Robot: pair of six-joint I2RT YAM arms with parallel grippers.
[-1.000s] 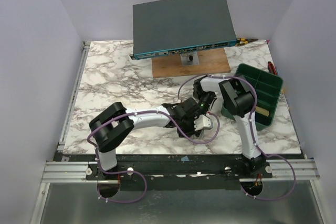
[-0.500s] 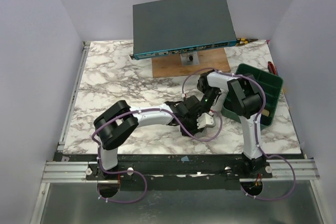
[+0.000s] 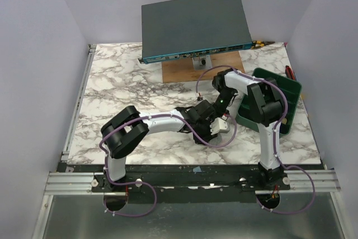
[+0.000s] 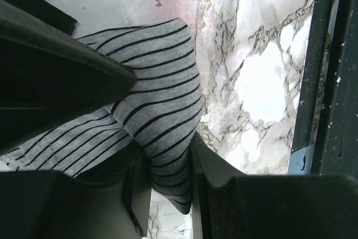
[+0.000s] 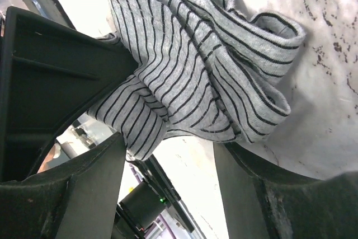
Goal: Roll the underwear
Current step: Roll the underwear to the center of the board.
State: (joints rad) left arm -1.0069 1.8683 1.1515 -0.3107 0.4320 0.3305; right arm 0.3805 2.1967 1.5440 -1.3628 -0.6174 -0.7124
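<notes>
**Where two arms meet, one underwear [image 5: 207,65] lies bunched**

Seen from above, one marble table [image 3: 123,82] carries one dark slanted panel [image 3: 196,23] on one wooden board [image 3: 182,72] at the back. One green tray [image 3: 285,99] sits at the right. The left arm [image 3: 156,122] and right arm [image 3: 263,107] converge right of the table's middle. Their wrists cover nearly all of the garment, so only a grey scrap shows just beside them, and its direction cannot be told from here.

From the left wrist, the left gripper [image 4: 168,163] is pinching a fold of the grey, black-striped cloth between its two narrow-set fingers. The fold's long axis runs from the top of this view down into the gap. This view also shows the black rail [image 4: 324,82] at the table's near edge.

From the right wrist, the right gripper [image 5: 170,149] stands spread, and a hanging corner of cloth just reaches the gap, unclamped. Only here does most of the crumpled bundle appear, lying on the marble. It stretches from upper left to lower right, with its rounded end at the right.
</notes>
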